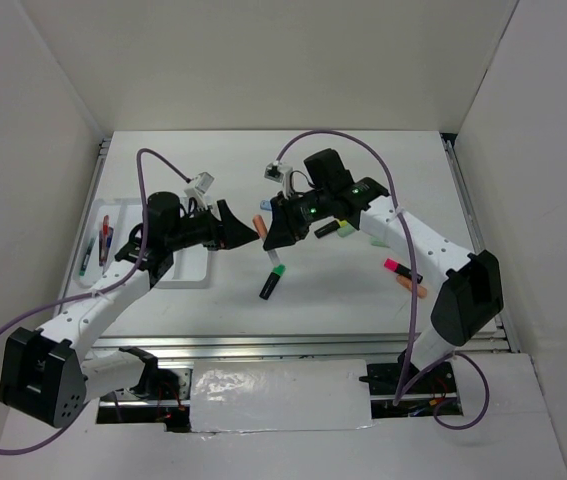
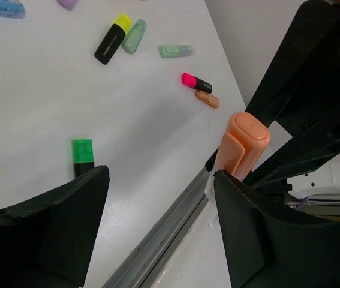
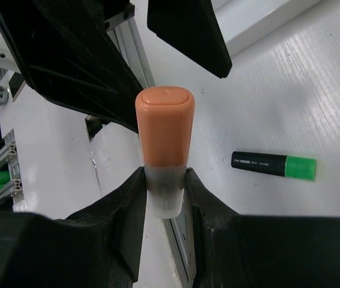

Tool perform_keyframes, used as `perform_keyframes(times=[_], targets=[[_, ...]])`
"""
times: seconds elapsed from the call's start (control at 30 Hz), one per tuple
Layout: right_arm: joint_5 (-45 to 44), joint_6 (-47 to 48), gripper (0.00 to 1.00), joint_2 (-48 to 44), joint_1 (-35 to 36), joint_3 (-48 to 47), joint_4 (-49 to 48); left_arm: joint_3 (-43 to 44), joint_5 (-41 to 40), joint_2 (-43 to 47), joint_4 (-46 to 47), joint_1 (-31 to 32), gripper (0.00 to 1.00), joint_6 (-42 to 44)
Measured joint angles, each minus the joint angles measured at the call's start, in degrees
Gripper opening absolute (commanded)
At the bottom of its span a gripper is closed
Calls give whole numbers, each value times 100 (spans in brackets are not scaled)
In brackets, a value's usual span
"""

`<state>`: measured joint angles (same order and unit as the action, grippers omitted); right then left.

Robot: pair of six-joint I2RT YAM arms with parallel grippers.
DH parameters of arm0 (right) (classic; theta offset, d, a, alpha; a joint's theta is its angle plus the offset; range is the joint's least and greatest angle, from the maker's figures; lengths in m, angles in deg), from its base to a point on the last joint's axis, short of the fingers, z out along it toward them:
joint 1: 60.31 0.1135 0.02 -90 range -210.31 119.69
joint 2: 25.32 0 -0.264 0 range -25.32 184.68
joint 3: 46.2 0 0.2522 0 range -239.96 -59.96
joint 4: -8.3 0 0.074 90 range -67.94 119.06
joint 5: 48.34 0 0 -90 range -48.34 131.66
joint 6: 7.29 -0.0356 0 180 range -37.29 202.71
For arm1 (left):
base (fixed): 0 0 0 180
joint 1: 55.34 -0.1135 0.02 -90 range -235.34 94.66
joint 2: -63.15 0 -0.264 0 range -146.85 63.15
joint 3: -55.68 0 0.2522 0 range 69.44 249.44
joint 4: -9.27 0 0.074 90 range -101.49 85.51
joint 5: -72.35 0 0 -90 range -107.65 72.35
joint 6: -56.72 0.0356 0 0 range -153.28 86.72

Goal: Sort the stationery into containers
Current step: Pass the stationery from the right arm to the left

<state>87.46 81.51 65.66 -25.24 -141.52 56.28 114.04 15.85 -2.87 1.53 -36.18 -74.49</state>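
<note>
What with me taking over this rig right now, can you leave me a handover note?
Right claw: shut on the orange highlighter, held off the table.
Left claw: open and empty, close beside that highlighter; it looks like a handover.
Tray: a few pens already lie at its left end.
Left to do: the green highlighter, yellow highlighter, pink highlighter, mint markers and others lie loose. Probably tray the orange one first, then those.
</note>
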Motion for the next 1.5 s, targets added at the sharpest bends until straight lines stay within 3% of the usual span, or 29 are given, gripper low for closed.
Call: perform_keyframes(times=[0.2, 0.77, 1.13, 1.23, 1.27, 1.3, 1.33, 1.37, 1.43, 1.5], targets=[[-179, -103, 0, 37, 0, -20, -22, -79, -11, 59, 109, -15, 83, -153], [-861, -214, 0, 83, 337, -55, -28, 273, -131, -149, 354, -50, 68, -433], [-1526, -415, 0, 619, 553, -807, 22, 313, -391, -339, 245, -50, 53, -533], [-1596, -461, 0, 745, 568, -997, 61, 306, -426, -339, 289, -59, 44, -560], [-1615, -468, 4, 785, 581, -1043, 92, 306, -435, -339, 302, -59, 36, -557], [-1646, -468, 23, 822, 597, -1075, 105, 308, -420, -339, 302, -66, 30, -564], [-1663, -450, 33, 846, 612, -1084, 103, 321, -426, -339, 278, -72, 25, -557], [-1679, -442, 45, 861, 629, -1086, 101, 341, -420, -341, 208, -109, 12, -551], [-1672, -435, 50, 863, 645, -1086, 103, 455, -358, -396, -4, -197, 0, -444], [-1657, -415, 53, 837, 656, -1078, 94, 715, -310, -525, -378, -433, 0, -160]])
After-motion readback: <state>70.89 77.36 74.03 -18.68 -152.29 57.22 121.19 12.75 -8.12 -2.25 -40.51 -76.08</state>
